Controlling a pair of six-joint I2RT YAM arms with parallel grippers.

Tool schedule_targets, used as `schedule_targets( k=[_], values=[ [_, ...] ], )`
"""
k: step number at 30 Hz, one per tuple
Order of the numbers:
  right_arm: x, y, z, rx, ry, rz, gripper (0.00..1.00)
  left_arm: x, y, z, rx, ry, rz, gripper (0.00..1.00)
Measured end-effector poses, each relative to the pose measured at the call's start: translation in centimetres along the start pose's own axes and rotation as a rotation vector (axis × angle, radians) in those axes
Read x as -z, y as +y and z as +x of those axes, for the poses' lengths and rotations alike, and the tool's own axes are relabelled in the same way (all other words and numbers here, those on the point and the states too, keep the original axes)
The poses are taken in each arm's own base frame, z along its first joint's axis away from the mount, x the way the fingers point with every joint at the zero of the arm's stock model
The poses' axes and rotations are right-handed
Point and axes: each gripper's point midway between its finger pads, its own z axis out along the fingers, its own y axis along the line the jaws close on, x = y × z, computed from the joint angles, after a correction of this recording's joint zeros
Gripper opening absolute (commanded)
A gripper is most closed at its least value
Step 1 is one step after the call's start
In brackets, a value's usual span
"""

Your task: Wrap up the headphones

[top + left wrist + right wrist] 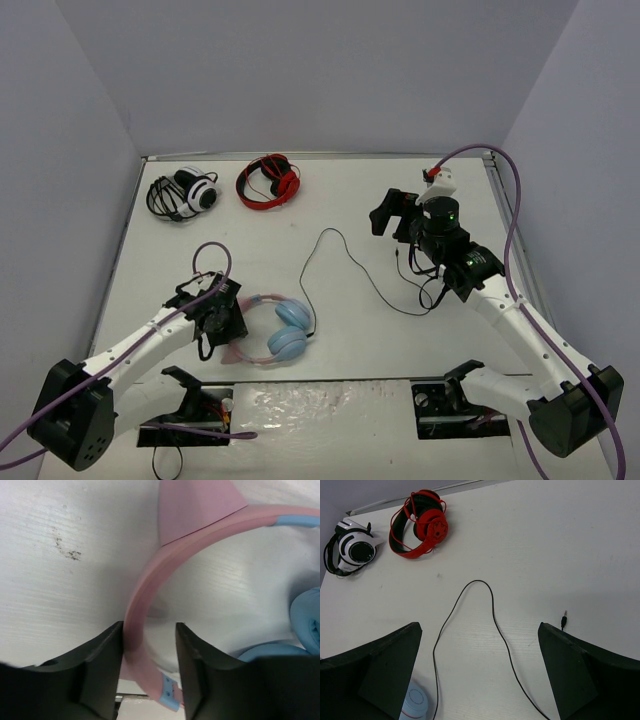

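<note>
The headphones (285,330) lie on the table at front left, with a pink cat-eared headband (145,580) and light blue ear cups (306,615). My left gripper (228,322) straddles the headband low down. In the left wrist view (148,645) the band touches the left finger, and a gap stays at the right finger. The thin black cable (340,245) runs from the cups in a loop toward the right, and its plug (564,620) lies loose on the table. My right gripper (392,222) hangs wide open and empty above the cable (492,600).
Red-and-black headphones (268,182) and black-and-white headphones (185,193) lie at the back left; both also show in the right wrist view, the red pair (420,527) and the white pair (352,550). White walls border the table on three sides.
</note>
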Motion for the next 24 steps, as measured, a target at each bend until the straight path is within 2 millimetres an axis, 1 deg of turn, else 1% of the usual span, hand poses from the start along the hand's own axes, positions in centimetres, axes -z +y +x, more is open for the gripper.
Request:
schedule_targets(
  k=[2, 5, 10, 15, 18, 21, 24],
  values=[
    [0.0, 0.0, 0.0, 0.0, 0.0, 0.0, 1.0, -0.1, 0.0, 0.1, -0.001, 0.006, -0.005, 0.25],
    [-0.1, -0.1, 0.2, 0.0, 0.001, 0.001, 1.0, -0.4, 0.1, 0.2, -0.008, 0.016, -0.015, 0.23],
    [-0.1, -0.2, 0.5, 0.001, 0.006, 0.003, 1.0, -0.5, 0.1, 0.2, -0.01, 0.02, -0.017, 0.14],
    [-0.1, -0.2, 0.5, 0.001, 0.006, 0.003, 1.0, -0.5, -0.1, 0.4, -0.014, 0.029, -0.007, 0.09],
    [-0.1, -0.2, 0.5, 0.001, 0.006, 0.003, 1.0, -0.6, -0.2, 0.4, -0.025, 0.034, -0.003, 0.01],
    [-0.1, -0.2, 0.5, 0.001, 0.006, 0.003, 1.0, -0.6, -0.4, 0.4, -0.047, 0.047, -0.001, 0.0],
    [-0.1, -0.2, 0.5, 0.002, 0.006, 0.002, 1.0, -0.7, -1.2, 0.3, -0.08, 0.061, 0.01, 0.0]
  ],
)
